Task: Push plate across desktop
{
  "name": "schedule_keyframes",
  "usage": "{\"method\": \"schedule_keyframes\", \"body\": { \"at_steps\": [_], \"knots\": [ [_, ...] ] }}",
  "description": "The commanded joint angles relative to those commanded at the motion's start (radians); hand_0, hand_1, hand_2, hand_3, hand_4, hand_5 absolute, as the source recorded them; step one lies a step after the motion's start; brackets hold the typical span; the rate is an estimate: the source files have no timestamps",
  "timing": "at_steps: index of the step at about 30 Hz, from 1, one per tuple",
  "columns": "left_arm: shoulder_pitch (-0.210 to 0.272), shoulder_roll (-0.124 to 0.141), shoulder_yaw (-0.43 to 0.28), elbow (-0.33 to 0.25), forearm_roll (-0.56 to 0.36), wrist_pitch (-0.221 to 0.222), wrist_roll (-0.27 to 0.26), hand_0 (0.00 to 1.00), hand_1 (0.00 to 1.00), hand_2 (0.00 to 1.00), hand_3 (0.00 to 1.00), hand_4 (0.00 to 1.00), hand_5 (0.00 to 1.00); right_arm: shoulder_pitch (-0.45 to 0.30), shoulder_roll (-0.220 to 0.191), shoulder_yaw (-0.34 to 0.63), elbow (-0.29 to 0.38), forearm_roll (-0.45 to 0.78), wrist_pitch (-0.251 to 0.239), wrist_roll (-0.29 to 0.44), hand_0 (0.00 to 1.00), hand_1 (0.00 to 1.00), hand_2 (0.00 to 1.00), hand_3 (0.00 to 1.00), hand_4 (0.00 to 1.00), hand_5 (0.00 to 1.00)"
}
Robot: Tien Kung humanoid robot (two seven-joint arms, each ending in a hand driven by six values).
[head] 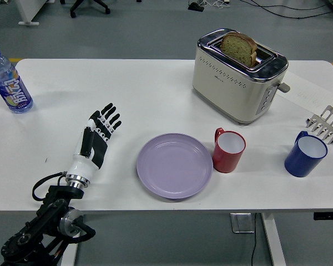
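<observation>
Round lilac plate (174,165) laid flat, no long axis, rim touching red mug (228,149), left hand (97,136) seen well left of plate, fingers extended, nothing held

Black-and-white left hand (94,141); silver wrist; black cables.
</observation>
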State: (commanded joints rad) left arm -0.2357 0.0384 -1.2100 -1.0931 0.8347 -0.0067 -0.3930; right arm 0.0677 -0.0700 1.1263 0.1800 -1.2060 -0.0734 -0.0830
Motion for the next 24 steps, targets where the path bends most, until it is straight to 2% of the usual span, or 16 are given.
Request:
{"method": "schedule_keyframes", "body": {
  "at_steps": [7, 15, 16, 17, 22, 23, 24],
  "knots": [
    [0.008, 0.08, -0.167, -0.02, 0.027, -0.03, 0.094, 0.839, 0.834, 0.844, 0.796, 0.467, 0.998, -0.002, -0.001, 0.01, 0.0, -0.001, -0.003, 0.001, 0.601, 0.543, 0.641, 0.615, 0.133, 0.354],
    [0.014, 0.148, -0.302, -0.023, 0.021, -0.045, 0.158, 0.833, 0.825, 0.83, 0.79, 0.468, 0.998, -0.002, -0.003, 0.009, 0.0, 0.005, -0.005, 0.002, 0.6, 0.543, 0.641, 0.615, 0.133, 0.353],
    [0.016, 0.152, -0.308, -0.023, 0.022, -0.046, 0.162, 0.833, 0.825, 0.83, 0.79, 0.468, 0.998, -0.002, -0.003, 0.008, 0.0, 0.005, -0.005, 0.002, 0.6, 0.543, 0.641, 0.615, 0.133, 0.353],
    [0.019, 0.158, -0.32, -0.023, 0.024, -0.049, 0.169, 0.793, 0.763, 0.734, 0.732, 0.466, 0.998, -0.001, -0.003, 0.008, 0.0, 0.007, -0.005, 0.002, 0.6, 0.543, 0.64, 0.615, 0.133, 0.355],
    [0.035, 0.173, -0.375, -0.025, 0.042, -0.045, 0.194, 0.793, 0.763, 0.734, 0.732, 0.466, 0.998, 0.003, -0.005, 0.006, 0.0, 0.015, -0.006, 0.004, 0.6, 0.543, 0.64, 0.615, 0.133, 0.355],
    [0.039, 0.174, -0.388, -0.025, 0.046, -0.041, 0.195, 0.578, 0.654, 0.657, 0.659, 0.475, 0.998, 0.004, -0.005, 0.005, 0.0, 0.016, -0.007, 0.004, 0.6, 0.543, 0.64, 0.615, 0.134, 0.355],
    [0.042, 0.174, -0.396, -0.025, 0.049, -0.038, 0.195, 0.578, 0.654, 0.657, 0.659, 0.475, 0.998, 0.004, -0.006, 0.004, 0.0, 0.018, -0.007, 0.005, 0.6, 0.543, 0.64, 0.615, 0.134, 0.355]
  ]
}}
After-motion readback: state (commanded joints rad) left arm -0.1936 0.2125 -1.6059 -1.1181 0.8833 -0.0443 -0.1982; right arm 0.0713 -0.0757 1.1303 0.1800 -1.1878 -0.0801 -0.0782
